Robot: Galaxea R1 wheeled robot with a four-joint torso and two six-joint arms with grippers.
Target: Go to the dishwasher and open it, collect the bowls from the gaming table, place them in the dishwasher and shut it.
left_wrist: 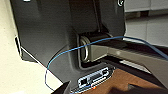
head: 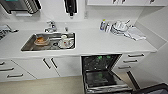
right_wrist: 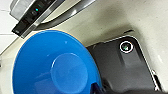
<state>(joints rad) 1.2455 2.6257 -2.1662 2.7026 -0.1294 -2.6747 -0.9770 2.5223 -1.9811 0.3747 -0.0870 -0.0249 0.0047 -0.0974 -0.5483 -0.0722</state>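
Note:
The dishwasher [head: 101, 63] stands open under the white counter, its door [head: 105, 81] folded down flat and its dark racks showing. In the right wrist view a bright blue bowl [right_wrist: 55, 67] looms large, upright, with my right gripper [right_wrist: 97, 88] shut on its rim. Beyond the bowl lies the top edge of the dishwasher door [right_wrist: 32, 15], with a lit control strip and the bar handle. My left gripper [left_wrist: 100, 88] hangs beside my own dark body. The gaming table is out of view.
A steel sink [head: 30, 46] with dishes in it is set into the counter [head: 100, 42] to the left of the dishwasher. Plates and a cloth [head: 135, 33] lie at the counter's right end. White cupboard doors and drawers [head: 131, 61] flank the dishwasher. Beige floor [head: 42, 87] spreads in front.

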